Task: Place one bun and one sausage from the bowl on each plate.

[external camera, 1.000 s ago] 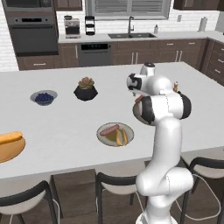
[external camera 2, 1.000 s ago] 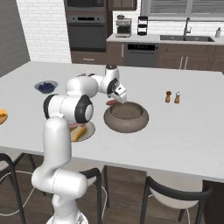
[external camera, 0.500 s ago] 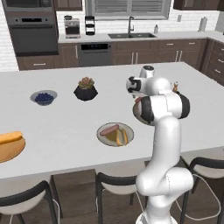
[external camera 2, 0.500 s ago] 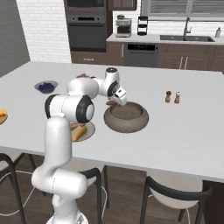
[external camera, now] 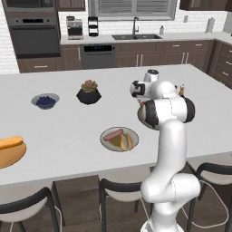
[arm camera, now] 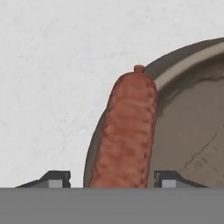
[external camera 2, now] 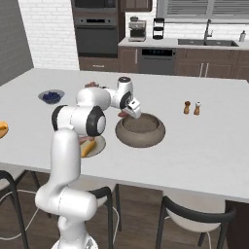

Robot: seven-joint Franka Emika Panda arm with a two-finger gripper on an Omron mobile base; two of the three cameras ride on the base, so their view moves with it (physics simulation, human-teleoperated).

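One sausage [arm camera: 127, 131] between gripper [arm camera: 111, 178] fingertips | grip: cannot tell | over bowl [external camera 2: 140, 131] rim | writing: none legible

My arm [external camera: 168, 149] is glossy white, built of rounded tubular segments with dark grey caps at its joints. The gripper [arm camera: 113, 179] ends in two small dark tips with pale grey faces.

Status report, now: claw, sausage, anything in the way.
Claw straddling the sausage at the bowl rim, grip unconfirmed. Grey plate already holds bun and sausage. Nothing in the way.
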